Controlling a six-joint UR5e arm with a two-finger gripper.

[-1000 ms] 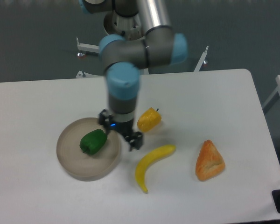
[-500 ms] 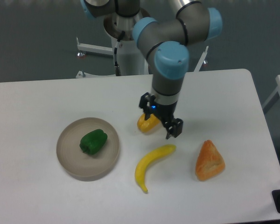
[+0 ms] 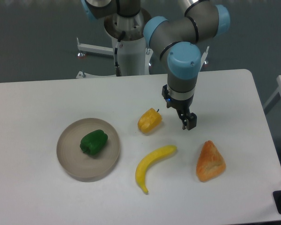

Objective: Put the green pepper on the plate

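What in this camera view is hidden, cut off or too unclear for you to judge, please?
- Gripper: seen edge-on below the wrist, so open or shut is unclear.
- Green pepper: its underside and contact with the plate are hidden by its own body.
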